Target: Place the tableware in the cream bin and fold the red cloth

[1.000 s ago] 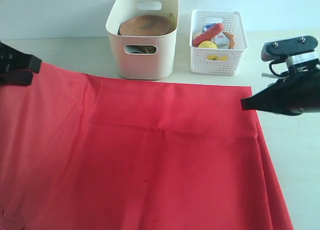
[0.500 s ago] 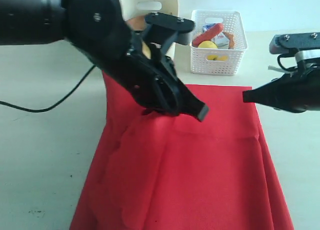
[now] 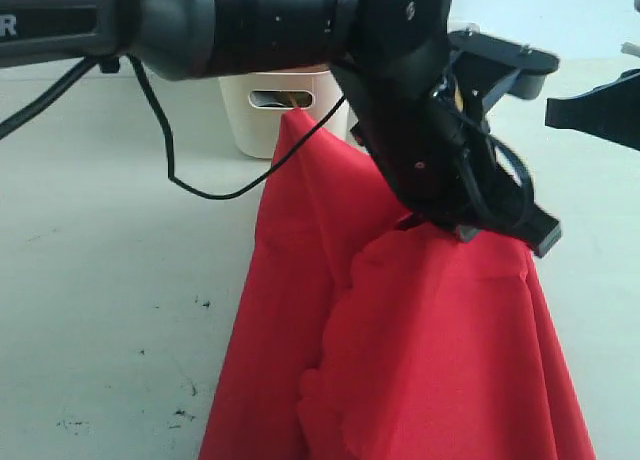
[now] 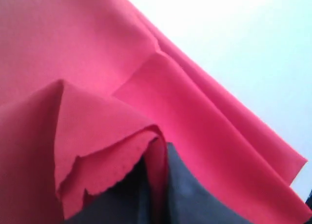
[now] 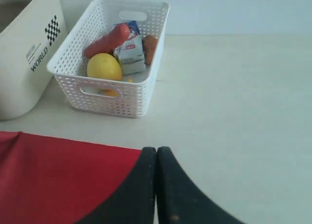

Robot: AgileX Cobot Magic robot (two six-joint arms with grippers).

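1. The worktop (image 3: 100, 280) is lying bare on the left of the exterior view, marked with small dark specks. A black cable (image 3: 215, 196) is hanging in a loop above it.
2. The cream bin (image 3: 255, 120) is standing at the back, largely hidden behind the left arm. Only its lower front wall and an oval handle cut-out are showing. Its contents cannot be made out.
3. The red cloth (image 3: 430, 350) is lying gathered on the right half of the worktop, doubled over itself in loose folds. One raised peak of it is standing just in front of the bin.
4. The left arm is reaching across the middle of the exterior view. The left end effector (image 3: 540, 238) is held well above the worktop, over the cloth's right part.
5. In the left wrist view, the dark fingers (image 4: 195, 204) are clamping a fold of the cloth. A scalloped edge (image 4: 107, 175) is draping over them.
6. The right end effector (image 3: 552, 110) is hovering at the right edge, clear of the left arm. Its fingers (image 5: 141, 185) are pressing together, with nothing showing between them. The cloth's corner is lying beneath them; contact cannot be confirmed.
7. The white basket (image 5: 107, 100) is standing beside the bin, holding a lemon (image 5: 103, 66), a red sausage (image 5: 107, 39) and a small carton (image 5: 130, 53).
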